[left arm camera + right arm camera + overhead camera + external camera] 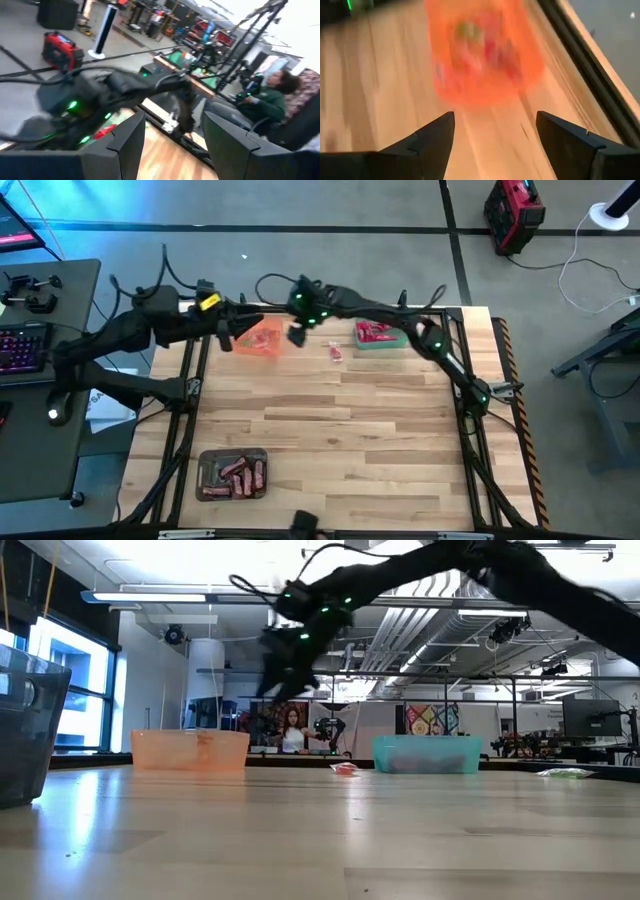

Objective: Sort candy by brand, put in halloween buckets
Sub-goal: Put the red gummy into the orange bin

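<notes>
Hovering right end effector (495, 132) beside orange bucket (260, 339) – fingers spread, empty, likely after drop. Left end effector (172, 137) spread, waiting nearby. Red candy (334, 352) on bench (340, 430) – between orange and green bucket (378, 335).

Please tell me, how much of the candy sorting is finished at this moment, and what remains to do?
Mostly done, it seems: red candy fills the green bucket, brown bars lie in the grey bucket, and the orange bucket holds sweets. In hand: the right claw hangs open and empty beside the orange bucket. Left: two loose candies on the table. The left claw waits open on the orange bucket's other side.
</notes>
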`<state>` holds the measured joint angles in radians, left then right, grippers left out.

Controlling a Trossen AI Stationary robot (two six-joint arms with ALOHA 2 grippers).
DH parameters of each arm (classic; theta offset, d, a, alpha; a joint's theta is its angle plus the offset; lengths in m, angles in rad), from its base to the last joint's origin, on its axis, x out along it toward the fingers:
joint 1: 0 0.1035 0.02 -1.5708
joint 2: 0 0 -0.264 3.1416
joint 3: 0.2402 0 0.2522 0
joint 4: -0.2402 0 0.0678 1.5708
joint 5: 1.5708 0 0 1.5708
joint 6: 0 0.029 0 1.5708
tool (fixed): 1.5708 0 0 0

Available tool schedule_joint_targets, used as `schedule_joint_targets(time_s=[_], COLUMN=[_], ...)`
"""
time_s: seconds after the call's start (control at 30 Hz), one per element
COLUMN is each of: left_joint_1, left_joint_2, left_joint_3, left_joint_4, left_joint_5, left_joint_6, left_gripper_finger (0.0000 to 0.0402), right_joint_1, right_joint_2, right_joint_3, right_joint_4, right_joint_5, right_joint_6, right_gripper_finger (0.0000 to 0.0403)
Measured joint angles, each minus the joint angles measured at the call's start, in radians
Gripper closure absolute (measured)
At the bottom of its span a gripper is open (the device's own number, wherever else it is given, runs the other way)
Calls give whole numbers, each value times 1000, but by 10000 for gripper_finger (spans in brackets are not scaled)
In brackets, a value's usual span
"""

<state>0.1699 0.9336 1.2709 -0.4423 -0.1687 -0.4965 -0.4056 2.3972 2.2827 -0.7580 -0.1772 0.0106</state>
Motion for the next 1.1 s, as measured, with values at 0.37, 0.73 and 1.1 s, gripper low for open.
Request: schedule_joint_targets(time_s=[0.37,0.73,1.1], left_joint_1=[1,144,287], left_joint_2=[99,438,928], left_joint_3=[0,0,0], left_joint_4=[80,55,59], left_joint_5=[-71,205,349], left_joint_6=[31,-93,-296], left_gripper_finger=[216,216,253], right_joint_1=[-68,102,276], right_joint_2=[-582,-1355,-1561], right_joint_3=[-824,-1574,-1688], right_joint_4=[97,432,442], right_joint_5=[-85,57,320], right_joint_6=[-70,582,883], right_gripper_finger=[128,128,128])
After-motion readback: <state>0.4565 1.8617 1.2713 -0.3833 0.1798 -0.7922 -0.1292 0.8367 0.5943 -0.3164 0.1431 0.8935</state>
